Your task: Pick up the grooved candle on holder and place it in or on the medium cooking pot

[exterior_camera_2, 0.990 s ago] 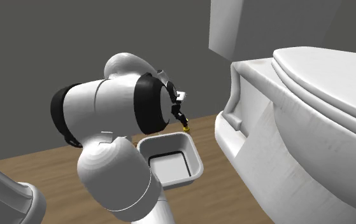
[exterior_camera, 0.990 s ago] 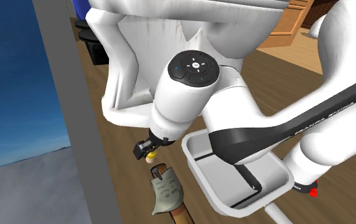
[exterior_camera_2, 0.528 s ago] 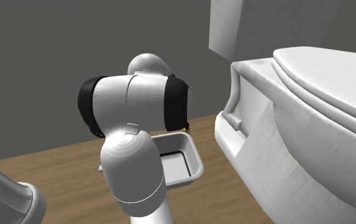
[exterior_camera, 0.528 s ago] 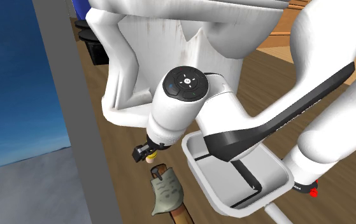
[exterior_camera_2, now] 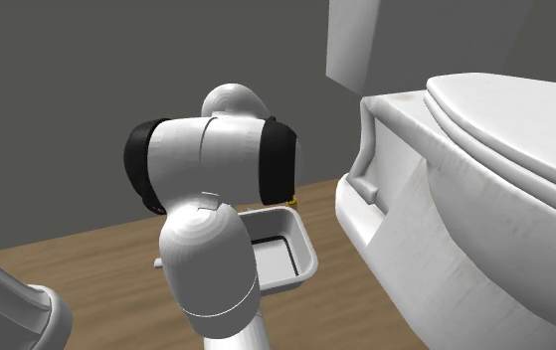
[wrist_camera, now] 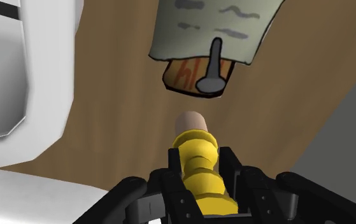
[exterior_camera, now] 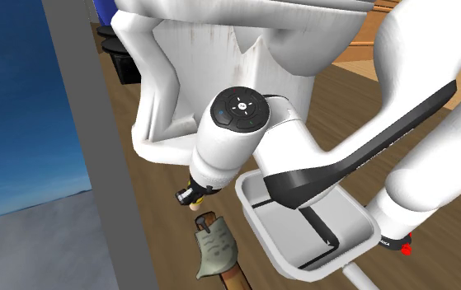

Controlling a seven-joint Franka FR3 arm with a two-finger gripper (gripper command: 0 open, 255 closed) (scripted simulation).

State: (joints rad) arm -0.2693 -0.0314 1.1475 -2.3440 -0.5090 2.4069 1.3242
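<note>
The candle on holder [wrist_camera: 197,153] is a yellow grooved stem with a tan tip. It stands on the wooden floor between the toilet base and the white pot. My gripper [wrist_camera: 200,173] is shut on it, one black finger pressed against each side of the stem. In the shoulder view the gripper [exterior_camera: 187,195] hangs low under the white wrist, with the candle's tan end [exterior_camera: 196,206] just below it. The cooking pot [exterior_camera: 251,212] is white and box-shaped, and sits on the floor close beside the gripper, toward the shoulder view's right. It shows as a white rim [exterior_camera_2: 308,257] in the second exterior view.
A white toilet [exterior_camera: 187,74] rises right behind the gripper; its bowl and tank [exterior_camera_2: 484,179] dominate the second exterior view. A wooden board with a grey cloth [exterior_camera: 214,247] lies just past the candle [wrist_camera: 214,32]. A grey wall edge [exterior_camera: 96,140] borders the shoulder view's left.
The arm swung and lowered over the candle first. In the last half second the fingers went from wide apart to shut on the yellow stem.
</note>
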